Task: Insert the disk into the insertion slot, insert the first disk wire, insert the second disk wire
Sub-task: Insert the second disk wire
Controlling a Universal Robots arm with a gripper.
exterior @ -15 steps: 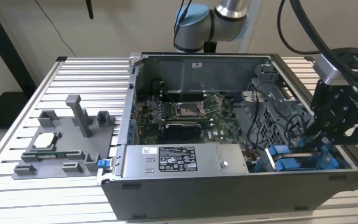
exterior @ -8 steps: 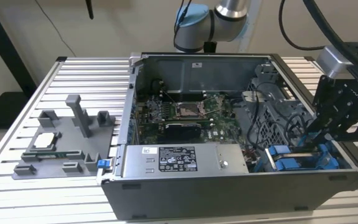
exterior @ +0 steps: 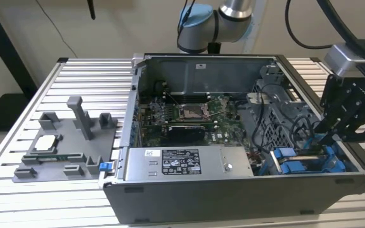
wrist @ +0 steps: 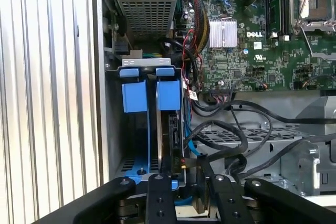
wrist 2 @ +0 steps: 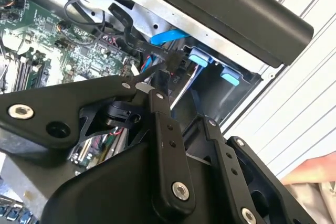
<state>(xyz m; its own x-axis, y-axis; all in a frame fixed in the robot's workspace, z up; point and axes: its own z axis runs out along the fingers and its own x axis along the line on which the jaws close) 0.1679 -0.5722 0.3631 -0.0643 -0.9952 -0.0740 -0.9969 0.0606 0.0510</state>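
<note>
Black jaws pinched shut on thin black disk wire (wrist 2: pixel 169 60) beside blue-framed disk (wrist: pixel 168 96)

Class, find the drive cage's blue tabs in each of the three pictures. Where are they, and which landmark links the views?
Exterior view: blue tabs in the case's near corner on the exterior view's right, beside the power-supply box.
Second wrist view: blue tabs close against the black case edge.
First wrist view: blue tabs between the ribbed table and the black cables.
Shared landmark: the green motherboard.
</note>
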